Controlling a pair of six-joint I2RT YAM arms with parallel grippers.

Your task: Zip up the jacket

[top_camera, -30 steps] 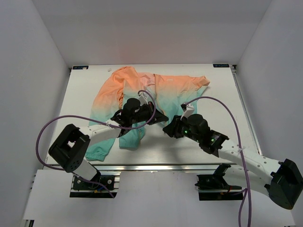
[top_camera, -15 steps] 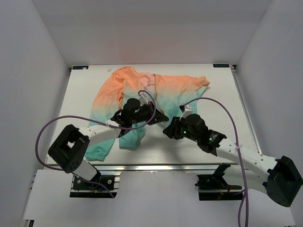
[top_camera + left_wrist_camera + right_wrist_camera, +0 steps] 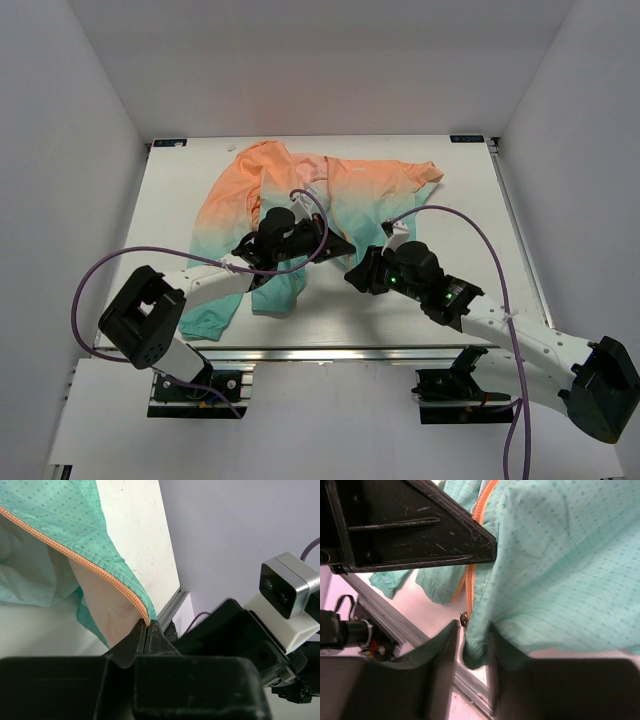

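The jacket (image 3: 340, 185) lies spread on the table, orange at the far side and teal toward me. My left gripper (image 3: 340, 247) is at the middle of the hem. In the left wrist view it (image 3: 148, 626) is shut on the orange zipper edge (image 3: 90, 565) of a teal front panel (image 3: 60, 520) and holds it lifted. My right gripper (image 3: 352, 277) is just to its right. In the right wrist view its jaws (image 3: 472, 645) stand open around the same panel's teal hem corner (image 3: 560, 555), with the small metal zipper end (image 3: 464, 618) beside the left finger.
The left gripper's black body (image 3: 410, 525) fills the top left of the right wrist view. The table's metal front rail (image 3: 395, 625) runs just beneath. The right wrist camera (image 3: 282, 587) shows close by. White walls enclose the table (image 3: 450, 300).
The right arm shifted slightly left and then back. The left gripper has kept its hold on the zipper edge and barely moved.
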